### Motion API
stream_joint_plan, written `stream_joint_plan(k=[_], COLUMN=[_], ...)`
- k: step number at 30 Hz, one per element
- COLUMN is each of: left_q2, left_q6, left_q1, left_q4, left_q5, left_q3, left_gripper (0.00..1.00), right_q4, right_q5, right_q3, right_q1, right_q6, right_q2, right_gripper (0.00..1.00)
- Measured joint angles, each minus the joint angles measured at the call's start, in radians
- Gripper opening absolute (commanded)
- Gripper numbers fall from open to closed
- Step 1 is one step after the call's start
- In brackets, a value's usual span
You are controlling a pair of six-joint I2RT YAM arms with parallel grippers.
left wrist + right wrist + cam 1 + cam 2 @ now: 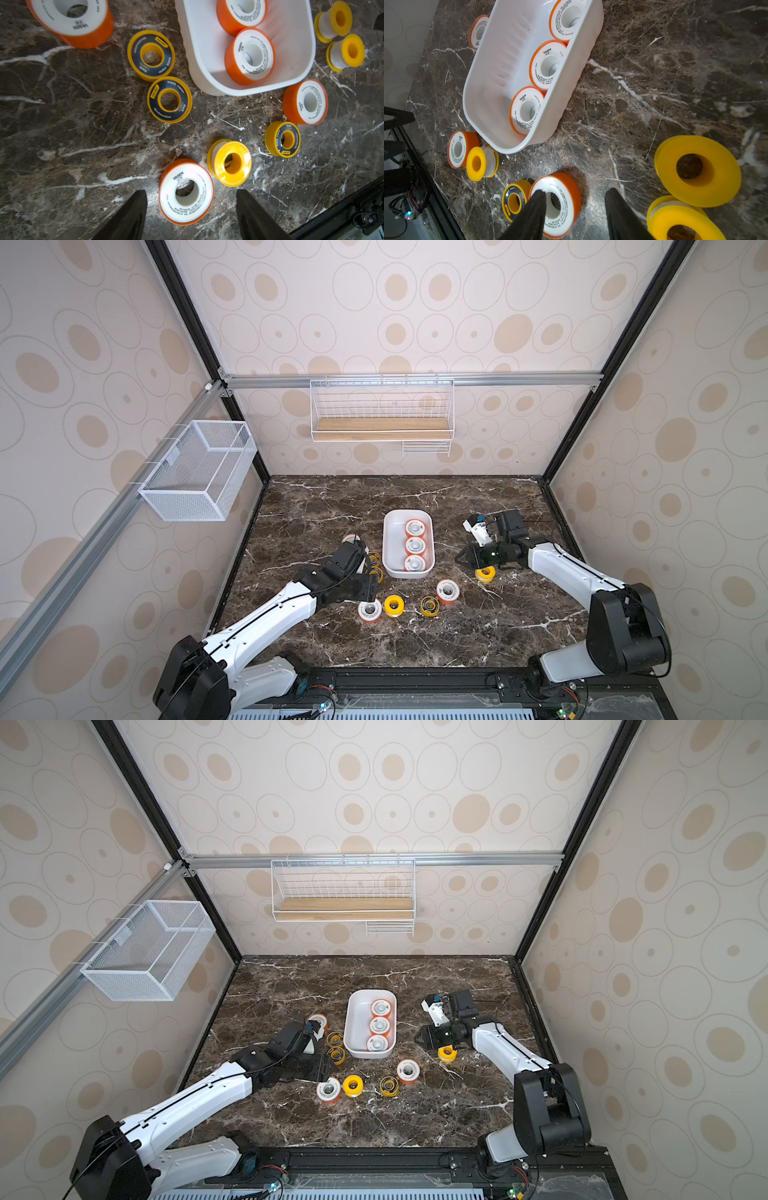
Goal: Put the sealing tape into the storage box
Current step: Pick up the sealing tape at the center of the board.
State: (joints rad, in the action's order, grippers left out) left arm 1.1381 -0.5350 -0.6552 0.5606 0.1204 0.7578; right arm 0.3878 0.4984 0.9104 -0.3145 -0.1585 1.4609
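Storage box (394, 545) sits mid-surface (332, 506), long axis running 12 to 6 o'clock. Three orange spools (415, 546) lie flat in a row along its 3 o'clock wall. The lane along the 9 o'clock wall is bare. By my count, nine spools are out on the surface.

Left fingers (131, 216): spread wide, holding nothing. Target orange spool (186, 192) lies between the two tips and just ahead of them, label face up, bore vertical. The spread is wider than the spool, with a gap on each side. In both top views this spool sits near the box, at about 7 o'clock from it. Being round, it offers no preferred grip axis. Judgement: a straight descent and then a close should do.

Note: plain yellow spool (229, 163) lies just beside the target, at roughly its 3 o'clock in a top view. Cannot tell whether they touch. Judged risk: the finger on that side nudges it.

Right fingers (529, 216): partly apart, nothing between them, hovering off the box's 3 o'clock side. Two plain yellow spools (697, 170) lie near them, at the box's 4 o'clock.

Left arm is clearly nearer the target. From there the carry runs toward 1 o'clock, into the bare lane.
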Motion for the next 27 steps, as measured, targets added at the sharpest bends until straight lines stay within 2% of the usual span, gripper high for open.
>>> stream_joint_plan(k=[10, 27], left_q2=[0.116, 0.361], left_q6=[0.037, 0.220], left_q1=[-0.149, -0.246], left_q4=[-0.024, -0.057], left_q5=[-0.072, -0.085], left_q3=[0.008, 0.130], left_gripper=[0.89, 0.90], right_q4=[-0.013, -0.005], right_q5=[0.000, -0.008], right_q3=[-0.003, -0.003], right_q1=[0.000, 0.001], right_q6=[-0.007, 0.000], right_q2=[0.000, 0.000], right_gripper=[0.52, 0.53])
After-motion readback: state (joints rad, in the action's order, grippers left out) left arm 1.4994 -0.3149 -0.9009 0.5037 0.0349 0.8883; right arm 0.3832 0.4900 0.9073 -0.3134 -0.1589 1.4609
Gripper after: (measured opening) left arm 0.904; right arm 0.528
